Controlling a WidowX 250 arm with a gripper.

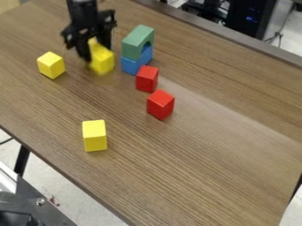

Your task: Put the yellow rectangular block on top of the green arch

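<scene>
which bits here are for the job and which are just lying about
For the job:
held yellow block
gripper, holding it
green arch, the target
blue block, under the arch

Just lying about:
leftmost yellow block
front yellow block
nearer red block
farther red block

Reference: camera side of my table is front. The arch sits on a base block, toward the far edge. Just before them is the first cube; the second lies farther front and right. My gripper holds a block between arch and left-hand cube. The front block lies toward the near edge.
</scene>
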